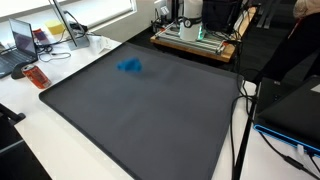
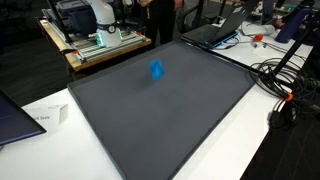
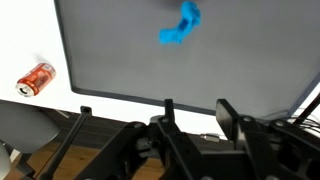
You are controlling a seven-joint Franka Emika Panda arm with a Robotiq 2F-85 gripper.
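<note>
A small crumpled blue object (image 1: 129, 66) is falling through the air above the dark grey mat (image 1: 150, 110); it shows in both exterior views (image 2: 157, 70). In the wrist view my gripper (image 3: 198, 112) is open and empty, its two dark fingers apart over the white table edge just outside the mat (image 3: 120, 60). The blue object (image 3: 180, 25) is well beyond the fingers, near the top of that view. In the exterior views only the white arm base (image 1: 190, 15) (image 2: 100, 15) shows, and the gripper itself cannot be made out.
A red can (image 1: 36, 77) (image 3: 37, 77) lies on the white table beside a corner of the mat. A laptop (image 1: 20, 40) and clutter stand behind it. Black cables (image 2: 285, 90) and another laptop (image 2: 215, 30) sit off the mat's other side.
</note>
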